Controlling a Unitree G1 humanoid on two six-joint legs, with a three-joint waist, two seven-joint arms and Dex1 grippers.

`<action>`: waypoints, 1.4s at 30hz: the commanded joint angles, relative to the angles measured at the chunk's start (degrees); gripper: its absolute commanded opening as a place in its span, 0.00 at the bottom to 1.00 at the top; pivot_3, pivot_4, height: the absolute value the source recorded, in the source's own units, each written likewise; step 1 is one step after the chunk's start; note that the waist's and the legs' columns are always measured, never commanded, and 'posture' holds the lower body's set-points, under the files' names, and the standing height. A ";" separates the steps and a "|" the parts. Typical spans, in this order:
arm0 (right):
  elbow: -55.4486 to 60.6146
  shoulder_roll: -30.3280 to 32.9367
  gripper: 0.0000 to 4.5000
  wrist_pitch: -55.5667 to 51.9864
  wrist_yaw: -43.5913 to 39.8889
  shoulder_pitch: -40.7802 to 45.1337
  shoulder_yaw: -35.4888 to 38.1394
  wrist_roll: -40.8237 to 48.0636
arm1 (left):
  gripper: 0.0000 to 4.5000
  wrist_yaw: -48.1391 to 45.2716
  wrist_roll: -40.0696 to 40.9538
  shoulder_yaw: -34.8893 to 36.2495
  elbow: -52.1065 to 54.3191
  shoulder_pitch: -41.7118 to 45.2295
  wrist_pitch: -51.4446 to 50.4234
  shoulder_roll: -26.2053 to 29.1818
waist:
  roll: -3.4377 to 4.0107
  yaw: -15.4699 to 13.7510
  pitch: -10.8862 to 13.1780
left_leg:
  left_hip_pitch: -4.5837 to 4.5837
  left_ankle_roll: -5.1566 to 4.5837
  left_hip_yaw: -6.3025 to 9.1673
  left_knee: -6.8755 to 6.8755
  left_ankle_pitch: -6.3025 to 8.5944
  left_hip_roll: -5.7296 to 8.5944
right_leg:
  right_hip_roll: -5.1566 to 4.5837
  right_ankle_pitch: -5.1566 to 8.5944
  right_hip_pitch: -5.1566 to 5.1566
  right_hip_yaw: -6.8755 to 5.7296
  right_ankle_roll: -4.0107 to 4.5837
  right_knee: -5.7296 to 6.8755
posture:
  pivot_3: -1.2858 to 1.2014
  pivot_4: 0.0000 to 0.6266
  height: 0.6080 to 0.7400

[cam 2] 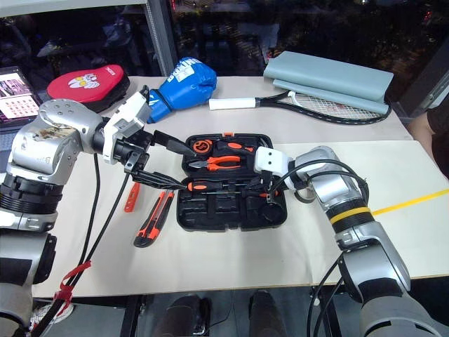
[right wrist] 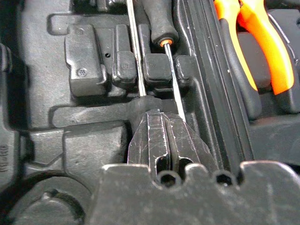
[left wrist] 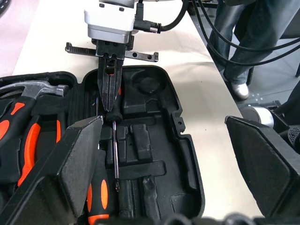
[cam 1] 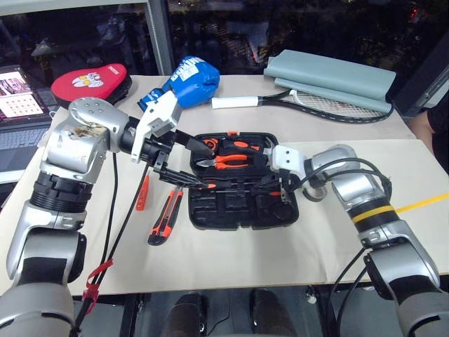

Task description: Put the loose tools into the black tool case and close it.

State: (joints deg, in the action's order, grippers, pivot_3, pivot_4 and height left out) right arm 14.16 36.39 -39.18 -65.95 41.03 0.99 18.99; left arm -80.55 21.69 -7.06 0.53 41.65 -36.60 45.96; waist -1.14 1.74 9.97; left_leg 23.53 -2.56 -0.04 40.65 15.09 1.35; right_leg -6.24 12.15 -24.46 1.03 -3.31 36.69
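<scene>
1. Right now the black moulded plastic tool case point(cam 1: 235, 214) lies open at the middle of the beige table point(cam 1: 351, 239), with its empty tool-shaped recesses in the half nearest me.
2. My left gripper point(cam 1: 207, 168) is spread wide, and it hangs over the left end of the case with nothing between its fingers.
3. My right gripper point(left wrist: 111, 105) is clenched tight and reaches in from the right end of the case. Its tip meets the handle of a long orange-and-black screwdriver point(cam 2: 210, 184). The handle is not actually pinched, only touched.
4. That screwdriver runs lengthwise along the middle of the case, with its handle towards the right gripper.
5. In the right wrist view, a second black-handled screwdriver with an orange collar point(right wrist: 157, 18) lies just beside it.
6. Orange-handled pliers point(cam 1: 228, 161) and a steel-headed hammer point(left wrist: 33, 89) sit in the far half of the case.
7. Still loose on the table to the left of the case are an orange-black utility knife point(cam 1: 165, 217) and a slim orange tester screwdriver point(cam 1: 143, 193) (neither is touching the case).
8. Farther back on the table are a blue boxing glove point(cam 1: 186, 77), a red punch pad point(cam 1: 91, 81) and a black tennis racket with a white grip point(cam 1: 302, 102).
9. Someone in jeans point(left wrist: 248, 47) stands beside the table.
</scene>
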 commanded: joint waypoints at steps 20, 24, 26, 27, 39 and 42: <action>19.93 6.27 1.00 -10.89 9.81 -9.66 12.23 25.66 | 1.00 16.12 6.14 39.05 19.33 -45.42 -19.45 19.44 | -0.05 -1.88 0.02 | -0.57 0.26 0.01 -0.73 -0.12 -0.10 | -0.22 0.08 0.26 -0.22 0.35 -0.64 | 0.52 0.24 0.97; 21.46 5.45 1.00 -9.64 12.07 -10.89 11.45 26.55 | 1.00 25.66 6.56 26.44 17.24 -29.28 -31.29 18.81 | -0.07 -2.25 0.02 | -0.58 0.27 0.02 -0.77 -0.13 -0.05 | -0.21 0.07 0.30 -0.22 0.35 -0.63 | 0.52 0.24 0.97; 22.71 4.51 1.00 -9.46 14.03 -11.84 11.19 27.16 | 1.00 30.49 5.68 18.33 13.69 -18.46 -42.23 16.91 | -0.10 -2.20 0.01 | -0.54 0.28 0.01 -0.76 -0.14 -0.02 | -0.16 0.07 0.25 -0.22 0.34 -0.59 | 0.52 0.24 0.97; 23.54 3.93 1.00 -9.38 15.14 -12.57 11.03 27.32 | 1.00 31.57 6.07 14.56 11.98 -13.04 -47.47 15.88 | -0.12 -2.20 0.01 | -0.56 0.28 0.01 -0.79 -0.14 -0.01 | -0.14 0.07 0.26 -0.20 0.33 -0.58 | 0.52 0.24 0.97; 29.59 0.10 1.00 -6.53 24.41 -21.09 8.66 27.63 | 1.00 35.01 3.62 -15.95 -10.07 16.26 -55.39 9.90 | -0.37 -0.88 0.03 | -0.35 0.28 0.02 -0.79 -0.15 0.04 | 0.01 0.10 0.13 -0.18 0.26 -0.55 | 0.52 0.24 0.97; 30.41 -0.14 1.00 -6.24 26.03 -22.05 9.03 28.16 | 1.00 34.99 1.80 -20.46 -14.75 18.92 -53.13 8.19 | -0.37 -0.92 0.03 | -0.37 0.28 0.02 -0.79 -0.16 0.05 | 0.01 0.12 0.14 -0.15 0.25 -0.57 | 0.52 0.24 0.97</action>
State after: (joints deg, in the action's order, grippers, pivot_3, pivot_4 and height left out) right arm 42.39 36.33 -47.12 -41.02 19.02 9.05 46.24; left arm -45.36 24.88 -25.70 -12.28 58.70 -90.99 54.32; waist -1.51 0.81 10.00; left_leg 23.17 -2.28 -0.02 39.87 14.93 1.39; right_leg -6.23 12.27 -24.32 0.88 -3.06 36.12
